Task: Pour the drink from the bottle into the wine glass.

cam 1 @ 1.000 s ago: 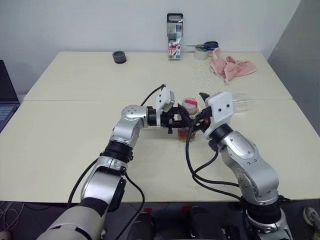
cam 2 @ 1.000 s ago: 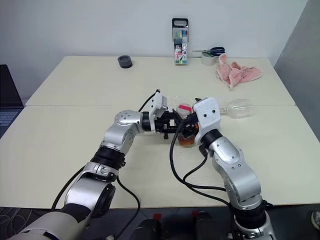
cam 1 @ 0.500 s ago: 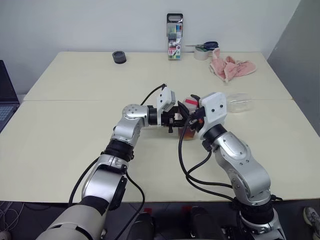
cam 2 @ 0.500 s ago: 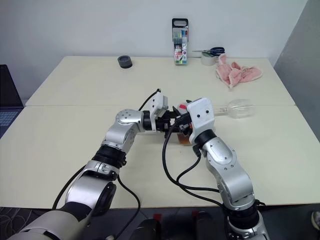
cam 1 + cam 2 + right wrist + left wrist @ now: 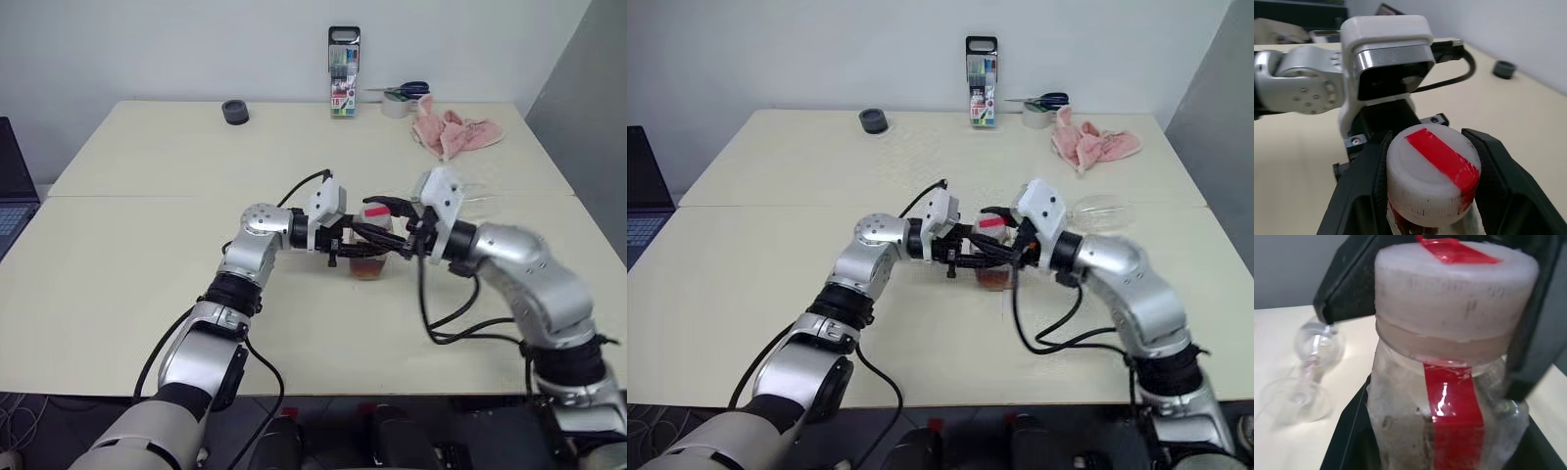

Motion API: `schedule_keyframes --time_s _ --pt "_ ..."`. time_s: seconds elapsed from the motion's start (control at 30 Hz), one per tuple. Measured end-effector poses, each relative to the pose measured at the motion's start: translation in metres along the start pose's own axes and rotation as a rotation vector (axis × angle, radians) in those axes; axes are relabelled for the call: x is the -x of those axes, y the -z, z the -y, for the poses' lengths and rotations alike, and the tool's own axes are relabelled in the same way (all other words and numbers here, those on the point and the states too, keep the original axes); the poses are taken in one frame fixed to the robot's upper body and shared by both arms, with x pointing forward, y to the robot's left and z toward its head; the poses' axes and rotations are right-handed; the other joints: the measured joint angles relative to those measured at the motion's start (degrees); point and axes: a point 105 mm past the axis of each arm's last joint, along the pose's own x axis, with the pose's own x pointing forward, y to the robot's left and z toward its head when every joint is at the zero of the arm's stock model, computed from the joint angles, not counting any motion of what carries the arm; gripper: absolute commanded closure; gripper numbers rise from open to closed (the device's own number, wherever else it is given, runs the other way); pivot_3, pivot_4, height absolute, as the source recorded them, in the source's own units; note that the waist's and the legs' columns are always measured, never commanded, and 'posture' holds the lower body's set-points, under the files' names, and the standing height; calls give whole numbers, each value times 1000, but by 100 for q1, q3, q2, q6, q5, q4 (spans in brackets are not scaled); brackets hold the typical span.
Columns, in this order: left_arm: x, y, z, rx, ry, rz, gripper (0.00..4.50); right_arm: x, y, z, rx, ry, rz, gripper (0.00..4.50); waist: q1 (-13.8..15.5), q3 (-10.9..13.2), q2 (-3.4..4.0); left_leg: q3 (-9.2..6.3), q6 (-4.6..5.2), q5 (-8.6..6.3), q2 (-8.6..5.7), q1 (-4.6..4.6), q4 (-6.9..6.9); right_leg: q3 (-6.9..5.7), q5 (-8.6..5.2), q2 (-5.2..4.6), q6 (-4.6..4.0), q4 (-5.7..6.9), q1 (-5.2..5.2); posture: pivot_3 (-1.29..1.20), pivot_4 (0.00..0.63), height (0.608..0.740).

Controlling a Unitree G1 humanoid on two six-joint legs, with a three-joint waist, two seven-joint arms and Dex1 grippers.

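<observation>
Bottle point(image 5: 370, 247) stands upright near the middle of the pale counter point(image 5: 137, 255), with amber drink point(image 5: 369, 268) low inside it. In the head views the left claw point(image 5: 359, 245) reaches in level from the robot's left and is clamped on the bottle's body. The right claw point(image 5: 390, 214) comes from the opposite side, its black fingers set around the pale cap point(image 5: 989, 224). The wine glass point(image 5: 1101, 209) lies on its side beyond the bottle, toward the robot's right. Far behind the bottle, at the counter's back edge, stand a marker case point(image 5: 343, 86), a dark round lid point(image 5: 233, 112), a tape roll point(image 5: 396, 106) with scissors point(image 5: 404, 89) on it, and a crumpled pink cloth point(image 5: 451, 131).

From the left wrist, the bottle point(image 5: 1449, 396) stands close up with its red label strip point(image 5: 1454, 406) running over the cap point(image 5: 1454, 289); the right claw's black fingers point(image 5: 1347, 289) press each side of the cap, and the wine glass point(image 5: 1305, 377) lies on the counter behind.

From the right wrist, the cap point(image 5: 1432, 176) sits between this claw's fingers point(image 5: 1359, 196), gripped on both sides, with the left wrist housing point(image 5: 1386, 58) just past it.
</observation>
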Motion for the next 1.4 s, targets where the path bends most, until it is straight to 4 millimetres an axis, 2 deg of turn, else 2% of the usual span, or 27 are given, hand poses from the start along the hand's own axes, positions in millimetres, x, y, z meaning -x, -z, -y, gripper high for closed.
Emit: schedule_keyframes --time_s 0.07,0.17,0.27,0.4,0.57,0.83,1.03,1.23,1.27,1.4 --pt "-1 0 1 5 9 -2 2725 1 1 0 -27 -8 3 2565 -12 0 0 2 0 0 1 -2 0 4 0 -1 0 0 -3 0 150 740" --pt "1 2 -1 18 -3 -10 2731 2 0 1 -52 12 27 1529 -9 0 0 2 -1 0 -1 -4 4 4 0 -3 0 1 -3 0 150 740" --pt "13 5 -9 35 -72 -22 2731 12 -10 11 -15 112 47 508 4 0 0 -2 -1 0 -2 -4 5 2 0 -5 0 3 -3 0 150 740" --pt "13 10 -15 61 -123 -21 2731 19 -13 0 -5 231 63 463 18 0 -1 -7 -3 1 -3 -11 4 0 0 -6 0 0 -5 0 150 740" --pt "7 11 -18 61 -136 -16 2731 7 -3 -14 -60 445 81 463 15 0 0 -5 -4 2 -4 -10 6 3 0 -6 1 4 -7 0 150 740" --pt "3 11 -21 27 -142 -28 2731 -9 -2 -8 -62 664 102 463 2 -1 1 -2 -17 9 -3 -7 3 5 0 -2 1 5 -9 0 150 740" --pt "3 10 -20 11 -141 -32 2731 -16 1 -6 -61 712 104 463 2 -1 1 -2 -14 8 -2 -7 3 5 0 -2 1 5 -9 0 150 740" --pt "2 10 -20 9 -141 -32 2731 -21 2 -9 -73 707 111 2480 1 -1 1 -3 -6 3 -3 -7 3 5 0 -2 1 5 -9 0 150 740" --pt "3 10 -21 7 -142 -31 2731 -21 2 -9 -73 708 115 2648 1 -1 1 -3 -5 3 -3 -7 3 5 0 -2 1 5 -9 0 150 740" --pt "3 10 -21 5 -142 -31 2732 -22 2 -9 -67 710 120 2643 1 -1 1 -3 -5 3 -3 -7 3 5 0 -2 1 5 -9 0 150 740"
